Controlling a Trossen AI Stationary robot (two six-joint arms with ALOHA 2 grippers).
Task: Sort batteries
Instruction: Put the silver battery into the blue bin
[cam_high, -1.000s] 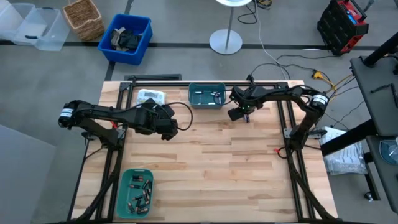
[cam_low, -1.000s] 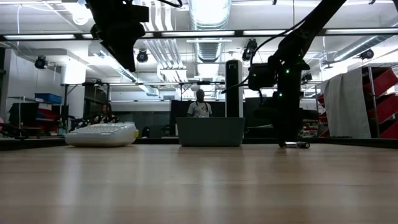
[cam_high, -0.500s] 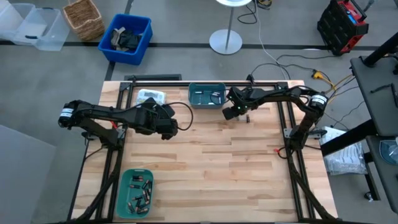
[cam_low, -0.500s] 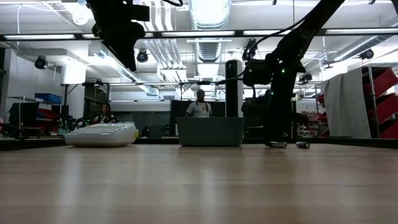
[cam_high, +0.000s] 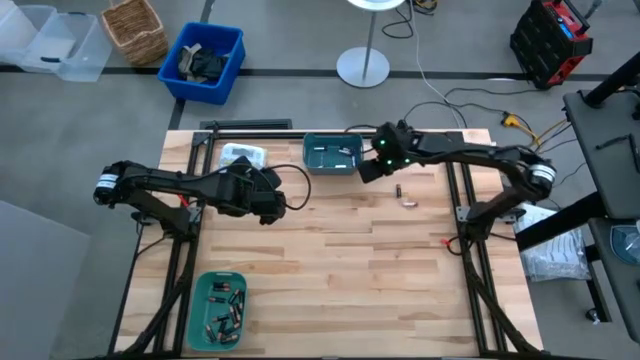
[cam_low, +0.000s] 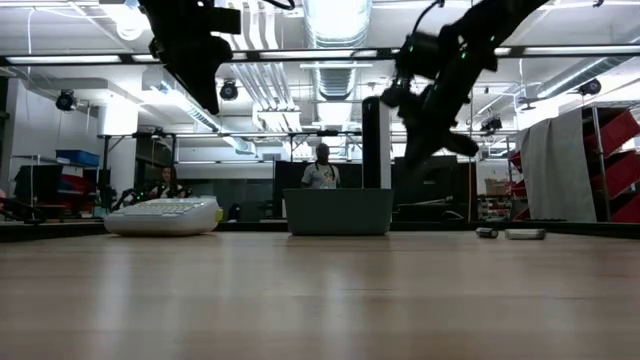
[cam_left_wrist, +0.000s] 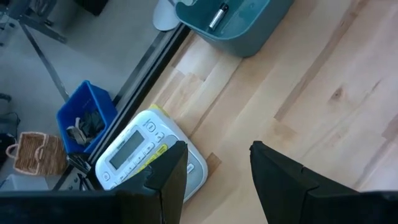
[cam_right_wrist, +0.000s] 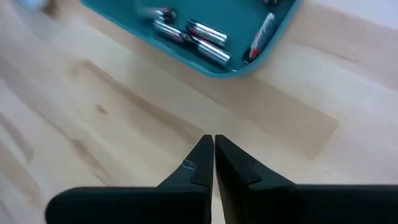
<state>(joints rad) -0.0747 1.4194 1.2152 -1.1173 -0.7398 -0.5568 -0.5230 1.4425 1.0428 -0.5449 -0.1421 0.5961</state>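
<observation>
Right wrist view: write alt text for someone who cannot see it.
The right gripper, fingers shut and empty, points down at a bare wooden table. Beyond it sits a teal bin holding several batteries.

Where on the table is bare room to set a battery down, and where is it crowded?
Bare wood spans the middle and near right of the table. Crowded at the far edge: label-maker, far bin, right pincer, two loose batteries. Left pincer hovers mid-left.

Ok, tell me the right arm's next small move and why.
Probably move the right gripper over the nearer loose battery and open it: its fingers look shut on nothing beside the far teal bin, while that battery and another battery lie on the table.
</observation>
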